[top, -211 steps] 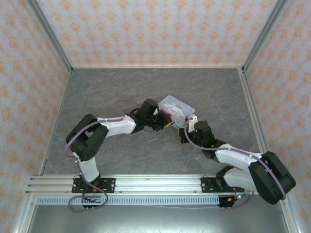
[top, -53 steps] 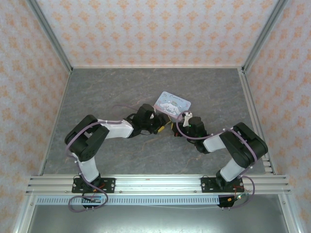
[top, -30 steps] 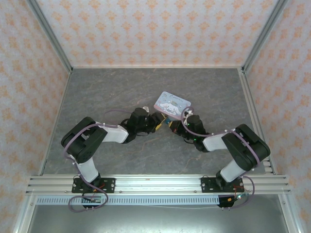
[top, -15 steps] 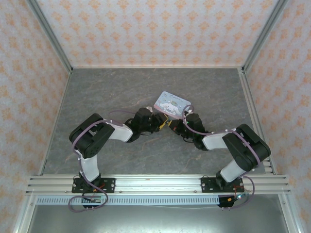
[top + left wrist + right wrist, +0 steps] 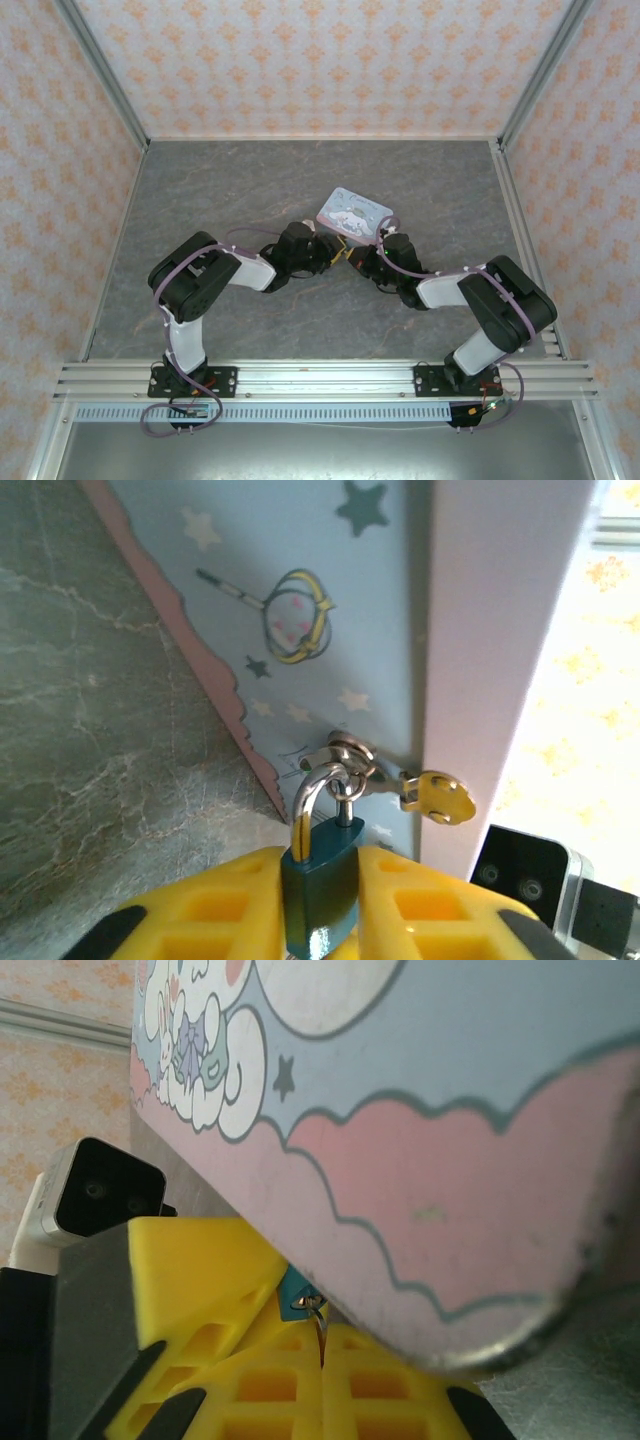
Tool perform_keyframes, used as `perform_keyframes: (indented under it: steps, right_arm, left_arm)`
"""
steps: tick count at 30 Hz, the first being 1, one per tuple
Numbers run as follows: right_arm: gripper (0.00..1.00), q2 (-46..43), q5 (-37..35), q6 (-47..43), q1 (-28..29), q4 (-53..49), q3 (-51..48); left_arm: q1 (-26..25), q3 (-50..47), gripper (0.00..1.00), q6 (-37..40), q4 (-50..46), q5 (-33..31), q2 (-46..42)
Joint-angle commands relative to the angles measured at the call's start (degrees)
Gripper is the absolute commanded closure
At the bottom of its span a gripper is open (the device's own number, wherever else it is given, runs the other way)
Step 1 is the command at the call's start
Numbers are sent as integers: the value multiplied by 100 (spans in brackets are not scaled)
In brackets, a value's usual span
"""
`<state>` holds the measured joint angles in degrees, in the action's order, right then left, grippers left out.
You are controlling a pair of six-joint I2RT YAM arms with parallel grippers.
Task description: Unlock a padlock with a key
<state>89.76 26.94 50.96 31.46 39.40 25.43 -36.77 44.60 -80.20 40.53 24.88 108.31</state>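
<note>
The teal padlock (image 5: pixel 322 890) hangs by its silver shackle (image 5: pixel 305 795) from the hasp of a pastel-blue cartoon tin (image 5: pixel 353 213). My left gripper (image 5: pixel 320 858) is closing on the padlock body, one yellow finger (image 5: pixel 225 905) on each side. A yellowish metal hasp plate is fixed to the tin's side. In the right wrist view the padlock's underside (image 5: pixel 293 1288) shows under the tin's edge. A thin metal key (image 5: pixel 320 1326) runs from its keyhole into the seam of my right gripper (image 5: pixel 321 1338), which is shut on it. Both grippers meet at the tin's near corner (image 5: pixel 343 256).
The tin (image 5: pixel 450 1140) lies on the grey marbled table (image 5: pixel 220 190), tight above both grippers. Patterned walls and metal rails (image 5: pixel 520 240) enclose the table. The right wrist's camera housing (image 5: pixel 535 880) sits close beside my left fingers.
My left jaws are slightly wider open around the padlock body. The left arm has swung its elbow forward and right. The right gripper has stayed shut at the tin's corner.
</note>
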Motion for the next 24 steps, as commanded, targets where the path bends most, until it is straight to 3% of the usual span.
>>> perform_keyframes:
  steps: [1, 4, 10, 16, 20, 24]
  right_arm:
    - [98, -135, 62, 1, 39, 134, 174]
    - [90, -282, -34, -219, 36, -170, 173]
    - [62, -990, -578, -1043, 33, -1357, 122]
    - [44, -2013, -1023, -2521, 19, -2705, 214]
    - [42, -2797, -1142, -3857, 21, -3394, 436]
    - [41, -3306, -706, -5454, 49, -4033, 720]
  left_arm:
    - [-76, 134, 85, 29, 98, -130, 14]
    - [-76, 115, 90, 49, 21, -167, -62]
    - [-75, 133, 99, 21, -194, -176, -261]
    - [-76, 214, 100, -51, -698, -138, -534]
    - [-76, 329, 100, -189, -1001, -29, -637]
    - [-75, 348, 100, -401, -1067, -10, -693]
